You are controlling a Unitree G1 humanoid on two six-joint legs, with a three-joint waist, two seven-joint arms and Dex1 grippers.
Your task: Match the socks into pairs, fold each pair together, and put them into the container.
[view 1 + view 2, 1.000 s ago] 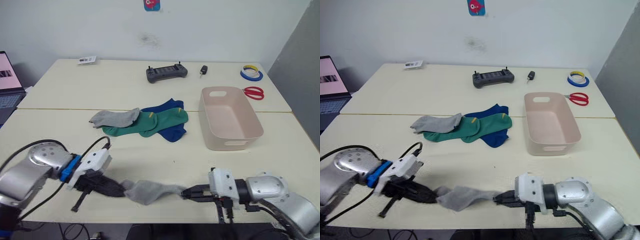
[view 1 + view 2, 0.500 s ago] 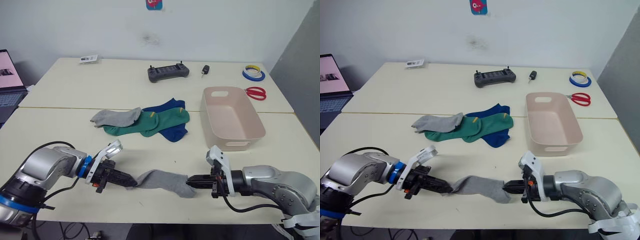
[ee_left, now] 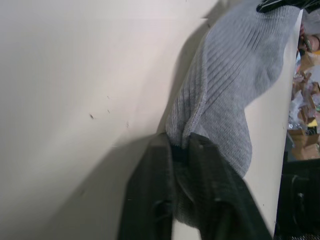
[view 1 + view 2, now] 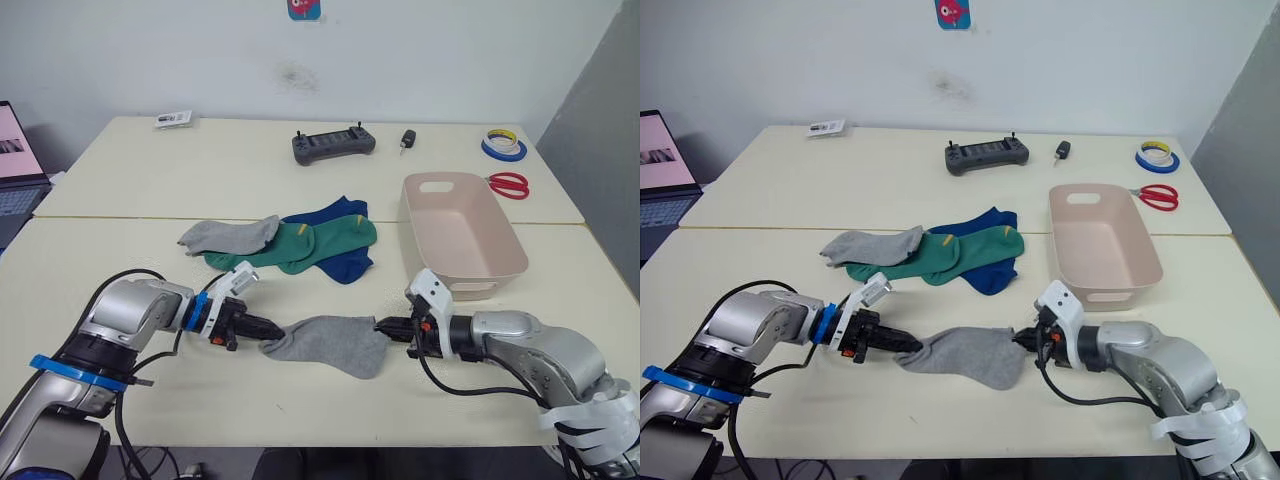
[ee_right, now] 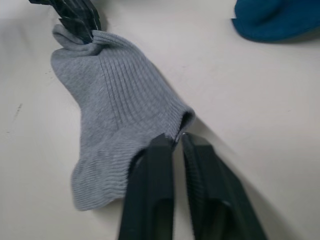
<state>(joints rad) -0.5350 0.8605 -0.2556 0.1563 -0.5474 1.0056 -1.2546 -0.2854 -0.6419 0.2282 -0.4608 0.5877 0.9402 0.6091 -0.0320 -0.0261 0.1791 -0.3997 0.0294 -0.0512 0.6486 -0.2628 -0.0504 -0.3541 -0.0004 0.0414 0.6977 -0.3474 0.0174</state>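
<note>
Left eye view catches the matching step midway: left gripper and right gripper each pinching an end of one grey sock stretched on the table, next probably over to its twin, container apparently empty.

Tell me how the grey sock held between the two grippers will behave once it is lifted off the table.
Probably floppy: the grey sock lies slack and creased between the left gripper and the right gripper, so its middle should sag. Likely light, since each gripper pinches only a thin edge of knit. Its ribbed fabric looks unlikely to slip.
</note>
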